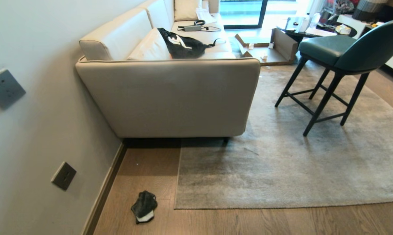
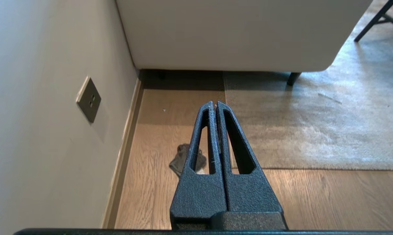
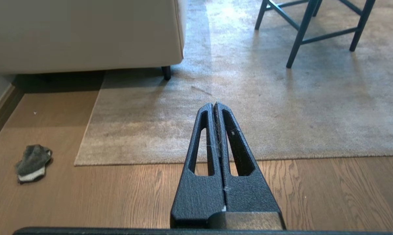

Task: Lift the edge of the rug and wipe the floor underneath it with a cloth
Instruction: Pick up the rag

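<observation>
A grey-beige rug lies flat on the brown wood floor point(image 1: 248, 222), and its near rug edge point(image 1: 281, 206) runs straight across in the head view, ending in a corner at the left. The cloth point(image 1: 144, 206), a small dark grey wad with a pale underside, lies on the floor left of that corner, near the wall. Neither arm shows in the head view. My left gripper point(image 2: 215, 103) hangs shut and empty high above the floor, with the cloth point(image 2: 183, 158) partly hidden behind it. Over the rug edge point(image 3: 314, 157) my right gripper point(image 3: 214, 104) is shut and empty too, the cloth point(image 3: 33, 162) far off to its side.
A cream sofa point(image 1: 170, 94) stands against the wall point(image 1: 36, 130) with its end over the rug's far left part; a black bag point(image 1: 183, 44) lies on its seat. A green bar chair point(image 1: 340, 65) stands on the rug at the right. One wall socket sits low above the skirting, another higher up the wall.
</observation>
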You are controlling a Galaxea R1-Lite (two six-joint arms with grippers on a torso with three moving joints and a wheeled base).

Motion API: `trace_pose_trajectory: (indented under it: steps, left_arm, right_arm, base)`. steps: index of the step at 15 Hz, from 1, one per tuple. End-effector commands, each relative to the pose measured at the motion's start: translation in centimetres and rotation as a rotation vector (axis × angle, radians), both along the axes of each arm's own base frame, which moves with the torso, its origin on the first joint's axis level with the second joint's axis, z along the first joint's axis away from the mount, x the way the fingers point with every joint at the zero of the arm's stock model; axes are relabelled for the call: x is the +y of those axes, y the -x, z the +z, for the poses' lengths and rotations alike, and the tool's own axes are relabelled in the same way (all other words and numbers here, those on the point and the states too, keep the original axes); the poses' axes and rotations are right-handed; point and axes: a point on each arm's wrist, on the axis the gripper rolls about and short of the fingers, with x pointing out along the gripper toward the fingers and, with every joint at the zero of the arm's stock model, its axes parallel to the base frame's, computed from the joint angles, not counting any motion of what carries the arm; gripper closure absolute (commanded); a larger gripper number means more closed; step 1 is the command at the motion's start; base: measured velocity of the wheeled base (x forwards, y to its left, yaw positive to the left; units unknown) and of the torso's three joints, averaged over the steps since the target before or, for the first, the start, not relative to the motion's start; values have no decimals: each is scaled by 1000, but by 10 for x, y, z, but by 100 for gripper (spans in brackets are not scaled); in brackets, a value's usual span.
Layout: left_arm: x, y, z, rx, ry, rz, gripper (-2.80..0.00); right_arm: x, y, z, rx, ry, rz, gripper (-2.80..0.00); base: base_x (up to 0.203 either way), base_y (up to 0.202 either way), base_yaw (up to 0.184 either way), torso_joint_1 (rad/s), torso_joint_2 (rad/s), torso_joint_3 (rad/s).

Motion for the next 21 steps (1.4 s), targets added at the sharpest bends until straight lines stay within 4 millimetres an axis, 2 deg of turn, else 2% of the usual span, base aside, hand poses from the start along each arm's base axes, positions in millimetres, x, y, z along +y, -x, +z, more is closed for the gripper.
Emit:
trace_pose_trajectory:
  steps: [1,21]
  left_arm:
    - [0,0,0,-1,1,0,0]
    - [0,0,0,-2,2,0,0]
  right_arm:
    - [0,0,0,1,-1,1,0]
    - [0,0,0,1,-1,1,0]
  base:
    - [0,0,0,1,4,-193]
    - [0,0,0,3,2,-199]
